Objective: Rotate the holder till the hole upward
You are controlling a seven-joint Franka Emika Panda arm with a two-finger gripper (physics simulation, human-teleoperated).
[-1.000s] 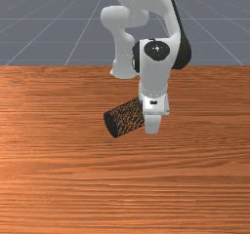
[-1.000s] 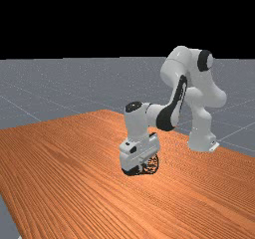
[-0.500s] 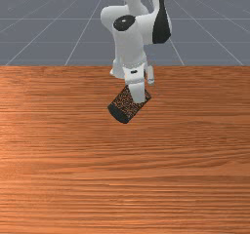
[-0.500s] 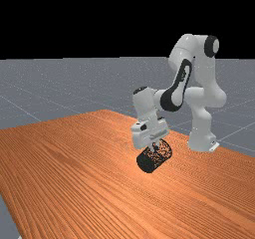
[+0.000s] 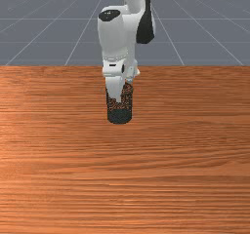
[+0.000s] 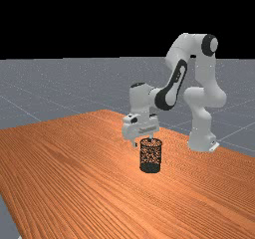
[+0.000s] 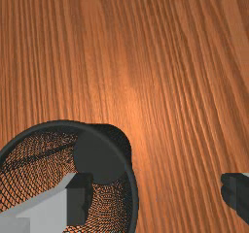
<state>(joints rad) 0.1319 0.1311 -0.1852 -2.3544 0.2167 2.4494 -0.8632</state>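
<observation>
Nearest you in the front view is the bench of orange-brown wood (image 5: pixel 125 189). Farther in, your black cylindrical mesh holder (image 5: pixel 120 115) stands upright on it, solid dark base (image 6: pixel 150 168) down and round hole (image 7: pixel 48 169) facing up. Your white-and-grey two-finger end effector (image 6: pixel 143 142) is released at its top, the fingers (image 7: pixel 238 193) spread wide: one over the hole, the other outside the rim (image 7: pixel 65 124). Behind rises the white-and-grey Panda arm (image 5: pixel 112 38), with grey floor (image 5: pixel 49 33) beyond.
</observation>
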